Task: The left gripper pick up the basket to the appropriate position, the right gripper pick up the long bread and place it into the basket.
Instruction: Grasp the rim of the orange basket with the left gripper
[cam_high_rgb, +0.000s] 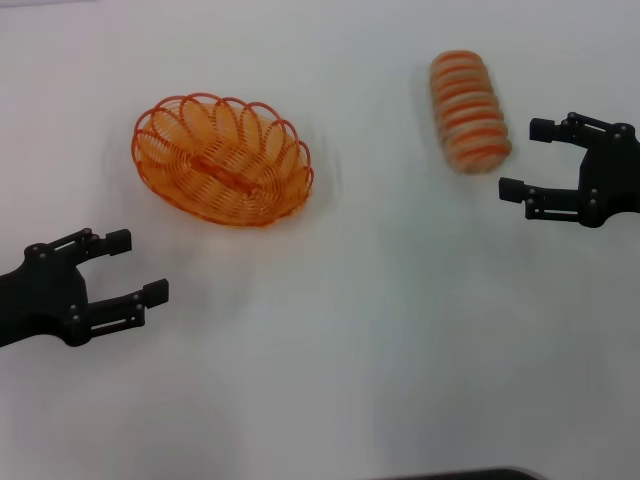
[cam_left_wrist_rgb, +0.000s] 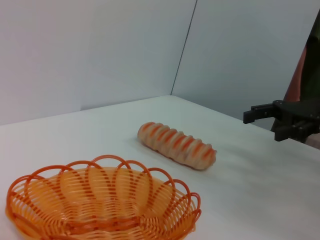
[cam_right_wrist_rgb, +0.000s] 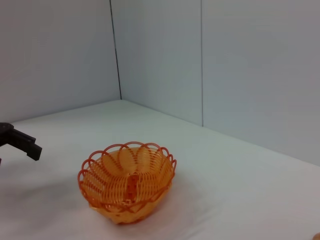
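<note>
The orange wire basket (cam_high_rgb: 222, 160) stands empty on the white table, back left; it also shows as the basket (cam_left_wrist_rgb: 100, 207) in the left wrist view and the basket (cam_right_wrist_rgb: 127, 185) in the right wrist view. The long bread (cam_high_rgb: 468, 110), tan with orange stripes, lies at the back right, apart from the basket, and the left wrist view shows the bread (cam_left_wrist_rgb: 177, 145) beyond the basket. My left gripper (cam_high_rgb: 138, 266) is open, nearer than the basket and to its left, touching nothing. My right gripper (cam_high_rgb: 525, 158) is open just right of the bread, holding nothing.
The white table (cam_high_rgb: 380, 330) stretches between and in front of both grippers. Grey walls (cam_right_wrist_rgb: 200, 60) close off the far side. A dark edge (cam_high_rgb: 460, 474) shows at the table's near side.
</note>
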